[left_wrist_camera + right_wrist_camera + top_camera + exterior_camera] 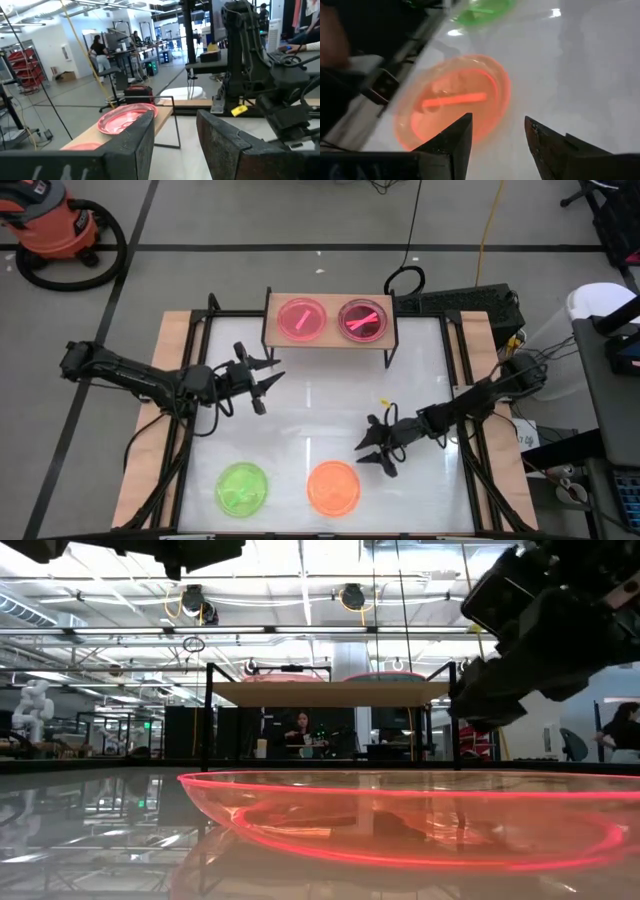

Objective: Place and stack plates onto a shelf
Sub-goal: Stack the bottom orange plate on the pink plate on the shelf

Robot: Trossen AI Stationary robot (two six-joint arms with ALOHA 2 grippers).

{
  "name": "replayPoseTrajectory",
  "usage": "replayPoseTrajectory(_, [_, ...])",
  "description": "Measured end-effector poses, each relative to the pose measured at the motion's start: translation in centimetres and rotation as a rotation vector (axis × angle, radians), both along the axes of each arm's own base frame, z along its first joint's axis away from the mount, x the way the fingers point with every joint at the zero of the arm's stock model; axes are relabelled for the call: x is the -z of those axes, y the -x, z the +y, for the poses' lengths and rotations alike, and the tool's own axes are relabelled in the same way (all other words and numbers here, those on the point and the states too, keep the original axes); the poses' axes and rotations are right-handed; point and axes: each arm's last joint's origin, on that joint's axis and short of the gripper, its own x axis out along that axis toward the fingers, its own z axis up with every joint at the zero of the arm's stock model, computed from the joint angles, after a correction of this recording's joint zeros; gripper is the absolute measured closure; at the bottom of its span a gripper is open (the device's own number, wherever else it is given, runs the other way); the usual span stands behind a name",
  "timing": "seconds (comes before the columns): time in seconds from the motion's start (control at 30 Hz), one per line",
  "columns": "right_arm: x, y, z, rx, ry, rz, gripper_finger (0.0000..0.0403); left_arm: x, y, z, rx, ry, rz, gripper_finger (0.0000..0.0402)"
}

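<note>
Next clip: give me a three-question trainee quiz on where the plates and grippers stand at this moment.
1. True or false: the shelf carries three plates.
2. Which plate lies nearest the right gripper? A) the green plate B) the orange plate C) the pink plate
3. Fill in: the left gripper has its jaws ____ and holds nothing.

Key:
1. True: a pink plate and a stack of a pink and a teal plate sit side by side on it.
2. B: the open right gripper hangs just beside the orange plate, apart from it.
3. Open.
</note>
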Motion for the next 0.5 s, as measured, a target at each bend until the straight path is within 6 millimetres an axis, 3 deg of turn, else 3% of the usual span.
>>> replayPoseTrajectory(0.3, [0.6, -4.6, 2.0, -0.052, 0.039, 0.020, 0.0241, -0.2, 0.0, 0.2, -0.010, 0.004, -0.017, 0.0248])
replayPoseTrajectory(0.5, [1.5, -5.7, 2.2, -0.054, 0.107, 0.126, 0.0241, -0.1, 0.0, 0.1, -0.004, 0.008, -0.011, 0.0248])
